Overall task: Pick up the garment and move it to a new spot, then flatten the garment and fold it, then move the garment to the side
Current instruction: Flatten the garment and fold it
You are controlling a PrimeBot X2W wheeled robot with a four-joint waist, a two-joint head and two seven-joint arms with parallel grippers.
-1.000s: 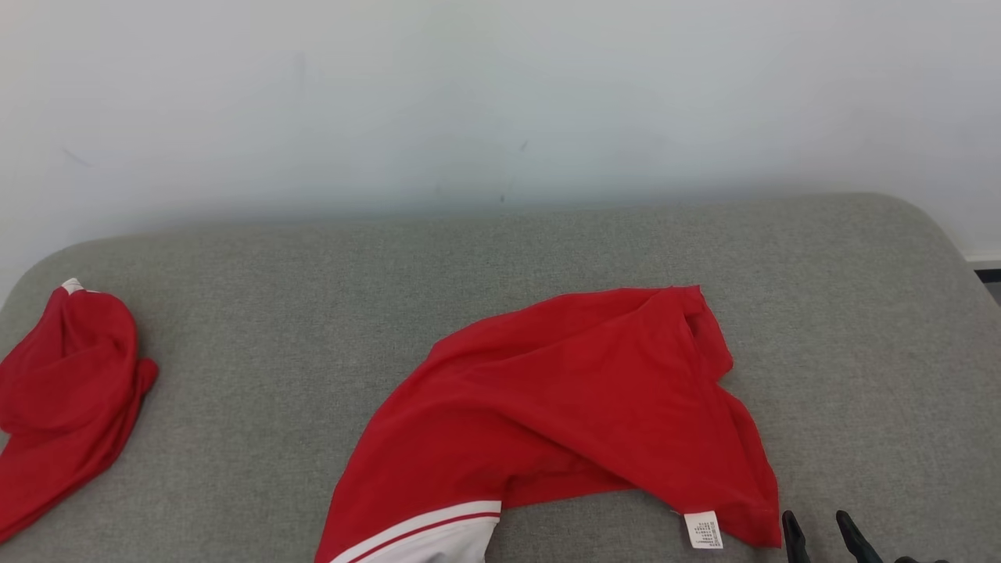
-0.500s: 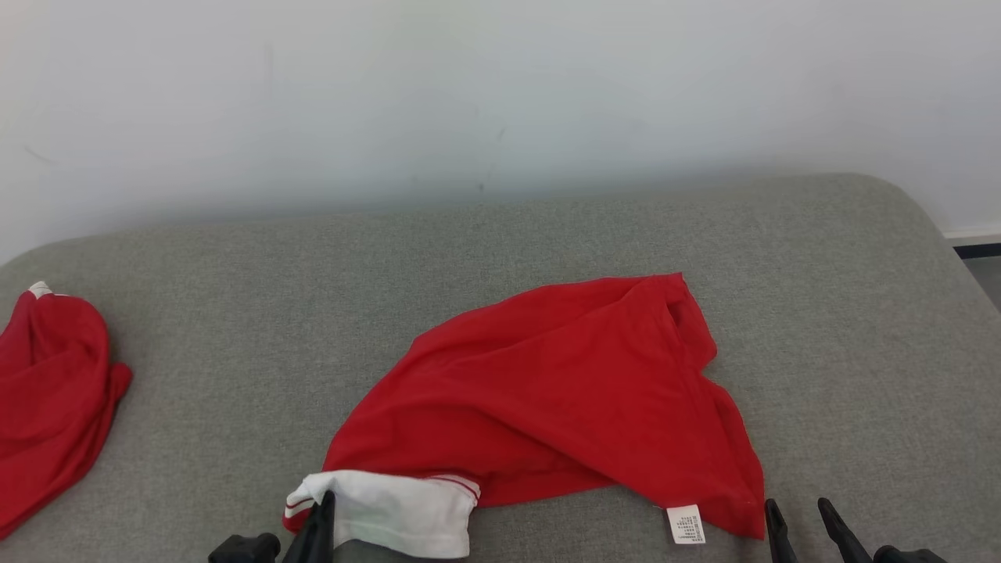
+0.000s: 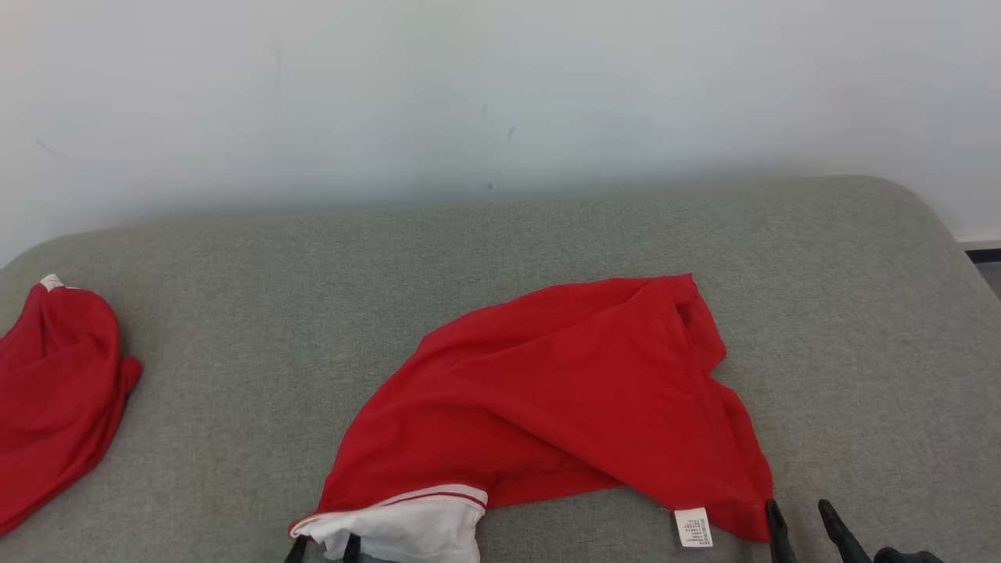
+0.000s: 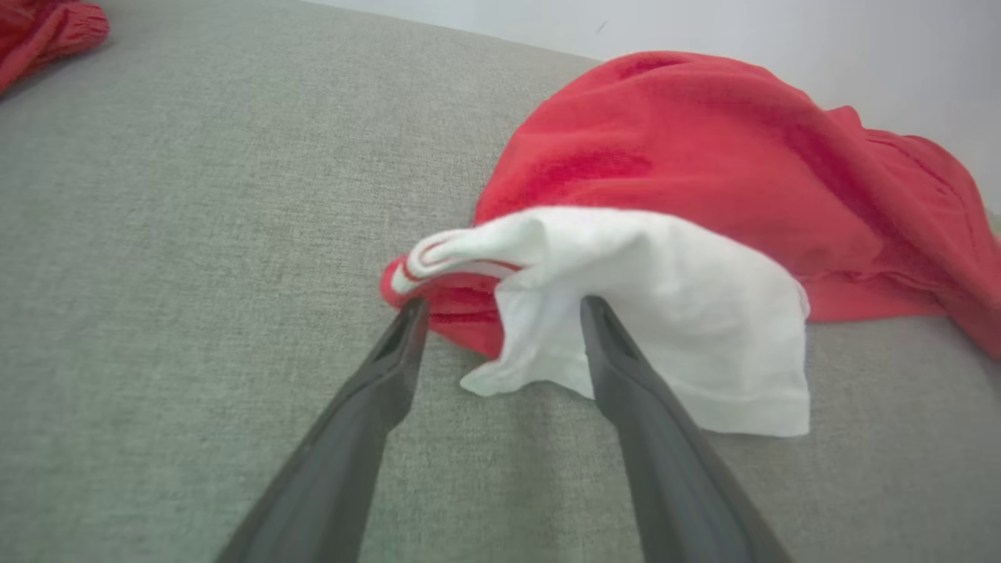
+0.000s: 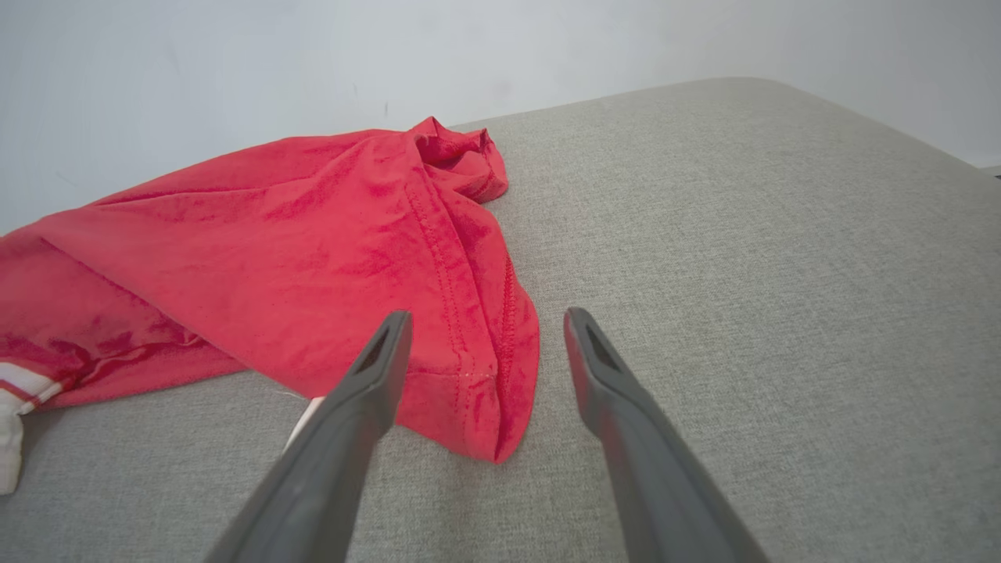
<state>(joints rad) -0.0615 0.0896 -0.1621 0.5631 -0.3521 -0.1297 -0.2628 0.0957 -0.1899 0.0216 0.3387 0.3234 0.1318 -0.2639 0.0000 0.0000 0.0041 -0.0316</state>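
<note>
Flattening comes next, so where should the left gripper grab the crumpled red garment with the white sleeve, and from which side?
Grip the white sleeve at its red-striped cuff, coming from the robot's near side. The cuff stands bunched and raised off the grey fabric cushion, and the left gripper's open fingers point at it.

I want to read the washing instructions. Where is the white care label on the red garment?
In the head view the care label hangs from the near right hem of the red garment, on the grey cushion, just left of the right pincer.
</note>
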